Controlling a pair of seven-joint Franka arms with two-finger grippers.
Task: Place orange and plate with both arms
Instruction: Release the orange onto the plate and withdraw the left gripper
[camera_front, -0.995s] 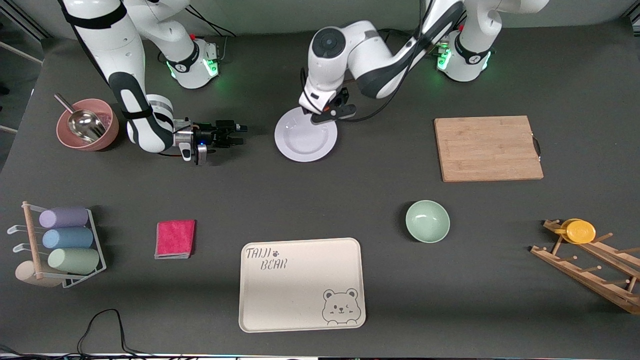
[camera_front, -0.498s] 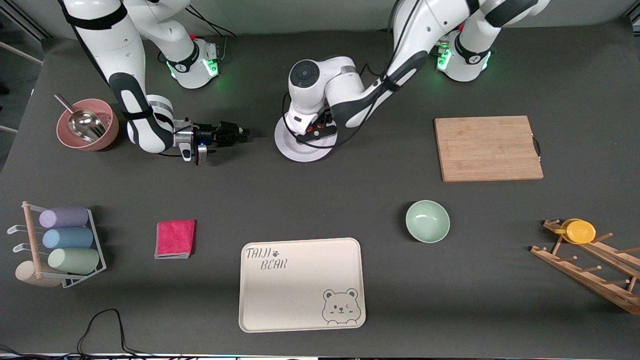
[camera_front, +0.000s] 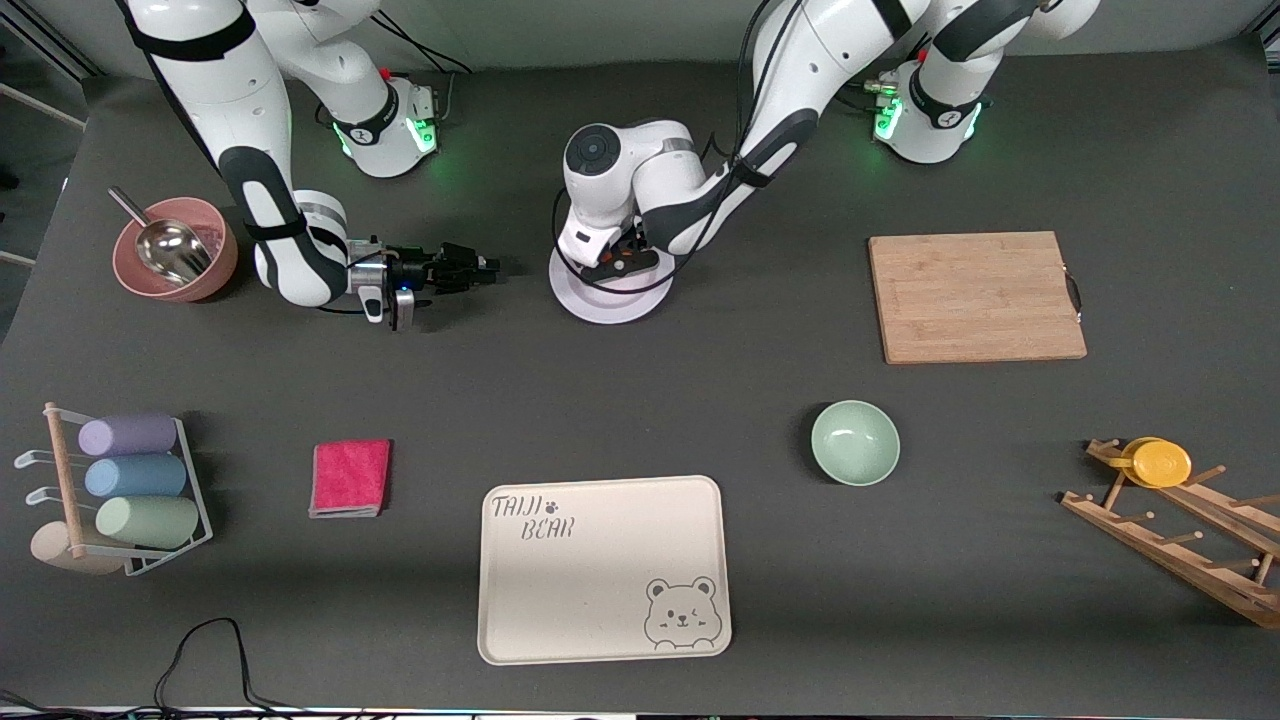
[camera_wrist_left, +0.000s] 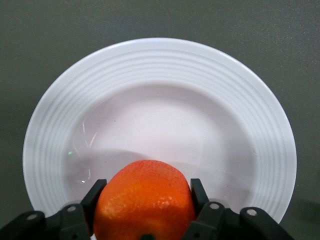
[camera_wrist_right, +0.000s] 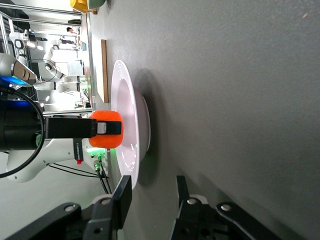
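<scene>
The white plate (camera_front: 610, 302) lies on the dark table between the two arms' bases. My left gripper (camera_front: 620, 262) is low over the plate's middle and is shut on the orange (camera_wrist_left: 144, 200), with a finger pressed on each side. In the right wrist view the orange (camera_wrist_right: 105, 131) hangs right at the plate's (camera_wrist_right: 122, 100) inner surface. My right gripper (camera_front: 488, 268) lies low at the table beside the plate, toward the right arm's end. Its fingers (camera_wrist_right: 125, 192) are apart with only bare table between them, and the plate's rim sits just past the tips.
A wooden cutting board (camera_front: 975, 297) lies toward the left arm's end. Nearer the camera are a green bowl (camera_front: 855, 442), a cream bear tray (camera_front: 603, 568) and a pink cloth (camera_front: 350, 477). A pink bowl with a scoop (camera_front: 175, 248) sits beside the right arm.
The left arm has come down over the plate's middle with the orange. The right gripper's fingers have drawn closer together and edged slightly toward the plate.
</scene>
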